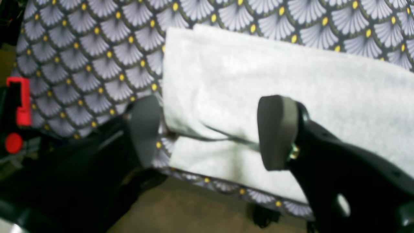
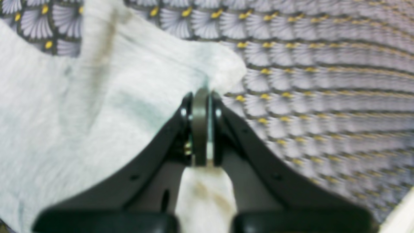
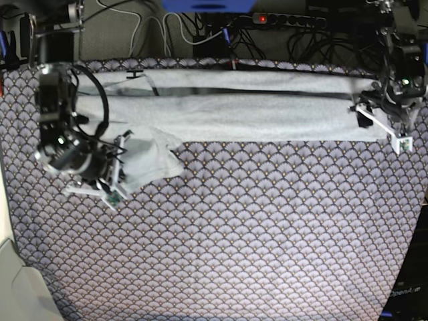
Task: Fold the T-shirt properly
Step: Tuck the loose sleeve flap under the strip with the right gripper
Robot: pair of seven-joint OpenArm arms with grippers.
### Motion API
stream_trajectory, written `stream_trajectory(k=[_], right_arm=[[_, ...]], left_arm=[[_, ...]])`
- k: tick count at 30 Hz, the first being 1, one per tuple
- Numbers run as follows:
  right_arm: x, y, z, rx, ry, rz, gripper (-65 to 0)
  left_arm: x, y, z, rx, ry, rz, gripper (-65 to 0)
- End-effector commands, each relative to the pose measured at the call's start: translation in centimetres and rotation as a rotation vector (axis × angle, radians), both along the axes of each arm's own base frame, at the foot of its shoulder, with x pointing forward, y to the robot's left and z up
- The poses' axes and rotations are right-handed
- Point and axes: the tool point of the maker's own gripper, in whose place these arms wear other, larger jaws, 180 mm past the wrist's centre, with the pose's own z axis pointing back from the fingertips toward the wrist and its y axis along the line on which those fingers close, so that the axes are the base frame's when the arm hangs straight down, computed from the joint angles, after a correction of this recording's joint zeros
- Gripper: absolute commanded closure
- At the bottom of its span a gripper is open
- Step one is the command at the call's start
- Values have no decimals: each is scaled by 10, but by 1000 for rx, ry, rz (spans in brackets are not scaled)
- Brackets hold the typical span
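The right gripper (image 2: 203, 97) is being held low, clamped on a T-shirt (image 3: 267, 114) corner. The left gripper (image 1: 210, 129) is being hovered unclenched, straddling the shirt's end edge.

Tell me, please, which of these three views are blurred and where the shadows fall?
Left wrist view: soft focus throughout; the open left pincer throws no dark shadow onto the T-shirt. Right wrist view: the tablecloth is smeared into streaks, and the right pincer, shut on the T-shirt, is blurred too. Base view: the sharpest of the three, evenly lit, with only faint shadows along the T-shirt's folds.
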Motion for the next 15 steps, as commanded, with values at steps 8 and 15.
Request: stream_trajectory(k=[8,15], right_arm=[[-58,-25,16,-59,-34,-41,0],[-104,-34,-13,-50,73,-75,0]], left_arm=[[10,14,16,55,-40,-10,-462],[10,14,16,54,-40,-10,-462]])
